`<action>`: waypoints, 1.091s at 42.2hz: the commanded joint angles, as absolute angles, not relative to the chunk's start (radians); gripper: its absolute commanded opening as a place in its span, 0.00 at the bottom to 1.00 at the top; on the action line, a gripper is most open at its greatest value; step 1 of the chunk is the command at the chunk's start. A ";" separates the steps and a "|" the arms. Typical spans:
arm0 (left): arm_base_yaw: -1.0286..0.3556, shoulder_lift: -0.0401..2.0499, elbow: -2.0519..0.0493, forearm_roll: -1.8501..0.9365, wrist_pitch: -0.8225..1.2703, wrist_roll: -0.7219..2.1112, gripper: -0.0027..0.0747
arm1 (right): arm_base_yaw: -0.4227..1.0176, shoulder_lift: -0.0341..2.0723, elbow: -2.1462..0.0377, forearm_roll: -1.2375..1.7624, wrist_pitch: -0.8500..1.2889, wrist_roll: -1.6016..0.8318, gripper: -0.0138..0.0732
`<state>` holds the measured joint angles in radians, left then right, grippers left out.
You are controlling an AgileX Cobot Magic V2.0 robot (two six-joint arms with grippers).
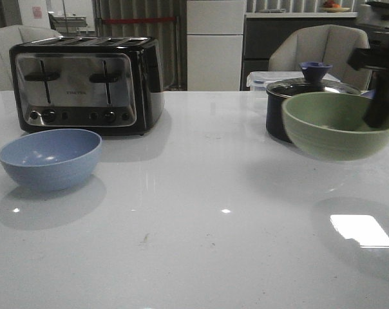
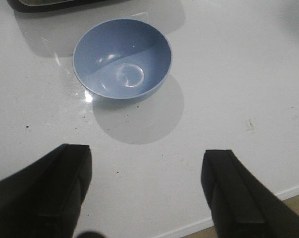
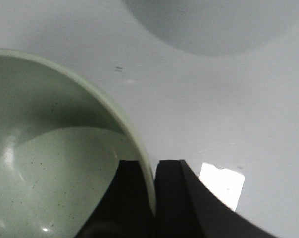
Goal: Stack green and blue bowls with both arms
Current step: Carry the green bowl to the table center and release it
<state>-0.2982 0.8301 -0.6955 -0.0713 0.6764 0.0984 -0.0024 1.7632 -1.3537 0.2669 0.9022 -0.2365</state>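
The right hand (image 3: 152, 198) is clamped on the rim of the green bowl (image 1: 339, 125), holding it above the worktop (image 1: 214, 212) on the right, in front of the saucepan (image 1: 291, 106). The left hand (image 2: 147, 193) hangs spread and empty just short of the blue bowl (image 1: 50, 158), which sits on the worktop far to the left before the toaster (image 1: 85, 84), so the green bowl must cross leftward to reach it

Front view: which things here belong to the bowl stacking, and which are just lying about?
Job:
- pale green round bowl, pinched by right gripper
- grey-blue round bowl, near open left gripper

Lying about:
- black and chrome toaster
- dark navy lidded saucepan
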 commanded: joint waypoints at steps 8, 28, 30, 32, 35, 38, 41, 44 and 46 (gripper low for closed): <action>-0.304 0.827 -0.726 -0.084 0.614 0.098 0.71 | 0.269 1.728 -1.432 0.275 0.873 -0.253 0.28; -0.304 0.827 -0.726 -0.084 0.614 0.098 0.71 | 0.480 1.873 -1.432 0.276 0.801 -0.233 0.28; -0.304 0.827 -0.726 -0.084 0.614 0.098 0.71 | 0.481 1.885 -1.432 0.276 0.794 -0.233 0.28; -0.304 0.827 -0.726 -0.084 0.614 0.098 0.71 | 0.481 1.897 -1.432 0.276 0.793 -0.233 0.28; -0.304 0.827 -0.726 -0.084 0.614 0.098 0.71 | 0.481 1.912 -1.432 0.275 0.794 -0.233 0.31; -0.304 0.827 -0.726 -0.084 0.614 0.098 0.71 | 0.481 1.923 -1.432 0.275 0.793 -0.233 0.38; -0.304 0.827 -0.726 -0.084 0.614 0.098 0.71 | 0.481 1.929 -1.432 0.275 0.784 -0.233 0.47; -0.304 0.827 -0.726 -0.084 0.614 0.098 0.71 | 0.481 1.926 -1.432 0.276 0.780 -0.233 0.56; -0.304 0.827 -0.726 -0.084 0.614 0.098 0.71 | 0.481 1.918 -1.432 0.276 0.776 -0.233 0.62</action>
